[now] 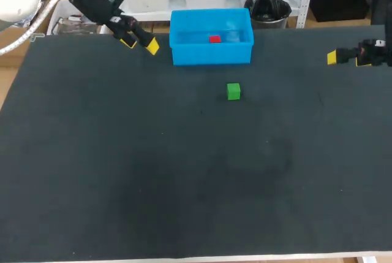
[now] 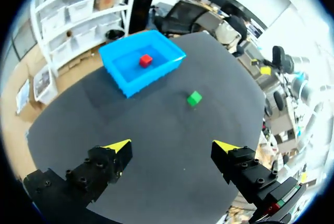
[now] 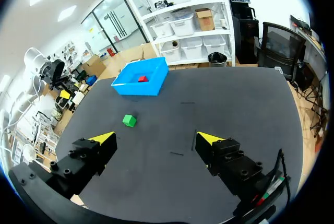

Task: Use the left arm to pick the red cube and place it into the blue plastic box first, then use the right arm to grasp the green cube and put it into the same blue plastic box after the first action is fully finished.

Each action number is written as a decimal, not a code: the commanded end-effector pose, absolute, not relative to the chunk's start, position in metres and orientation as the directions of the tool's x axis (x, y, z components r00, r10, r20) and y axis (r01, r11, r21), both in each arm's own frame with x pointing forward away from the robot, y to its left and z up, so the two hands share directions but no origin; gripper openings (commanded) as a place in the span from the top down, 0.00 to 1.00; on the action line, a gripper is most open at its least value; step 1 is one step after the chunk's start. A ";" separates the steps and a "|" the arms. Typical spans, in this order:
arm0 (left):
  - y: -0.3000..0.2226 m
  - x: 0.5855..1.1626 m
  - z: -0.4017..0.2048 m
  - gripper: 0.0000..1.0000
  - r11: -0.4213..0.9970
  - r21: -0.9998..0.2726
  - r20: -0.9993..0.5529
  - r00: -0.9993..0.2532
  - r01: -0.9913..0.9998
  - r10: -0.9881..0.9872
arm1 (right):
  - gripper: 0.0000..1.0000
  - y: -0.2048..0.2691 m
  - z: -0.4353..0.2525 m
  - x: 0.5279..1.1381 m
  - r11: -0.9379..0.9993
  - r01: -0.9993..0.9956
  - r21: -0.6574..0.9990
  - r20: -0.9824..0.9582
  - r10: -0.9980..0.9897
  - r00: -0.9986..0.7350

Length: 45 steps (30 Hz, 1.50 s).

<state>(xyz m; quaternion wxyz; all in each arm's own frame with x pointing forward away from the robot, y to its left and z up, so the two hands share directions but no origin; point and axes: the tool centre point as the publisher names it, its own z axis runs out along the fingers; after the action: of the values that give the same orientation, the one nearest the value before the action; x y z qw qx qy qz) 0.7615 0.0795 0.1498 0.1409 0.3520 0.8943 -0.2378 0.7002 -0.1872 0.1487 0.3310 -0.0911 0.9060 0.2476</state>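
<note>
Small red cube [image 1: 214, 39] already in blue plastic box [image 1: 211, 56]; left tool [image 2: 173, 145] spread, empty. Small green cube [image 1: 233, 91] on counter [image 1: 122, 171] near box (untouched): right tool [image 3: 156, 139], spread, should straddle it squarely.

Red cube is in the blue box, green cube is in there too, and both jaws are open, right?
Not quite. The green cube sits on the table in front of the blue box, not in it; the head view shows this. The red cube is inside, and both jaws are open.
</note>
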 end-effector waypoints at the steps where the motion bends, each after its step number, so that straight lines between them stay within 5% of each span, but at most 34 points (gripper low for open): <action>1: 0.086 0.750 0.148 0.00 0.619 -0.315 -0.502 -0.680 0.719 0.534 | 0.00 -0.186 0.149 0.700 0.863 -0.326 0.387 -0.644 -0.001 -0.765; 45: 0.089 0.736 0.146 0.00 0.580 -0.315 -0.496 -0.652 0.751 0.574 | 0.00 -0.192 0.146 0.704 0.876 -0.314 0.366 -0.628 -0.017 -0.778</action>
<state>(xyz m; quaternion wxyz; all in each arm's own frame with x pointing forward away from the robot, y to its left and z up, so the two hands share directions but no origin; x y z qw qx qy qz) 0.7366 0.0878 0.1472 0.1709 0.3788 0.8732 -0.2545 0.7015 -0.1931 0.1445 0.3258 -0.0915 0.9092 0.2424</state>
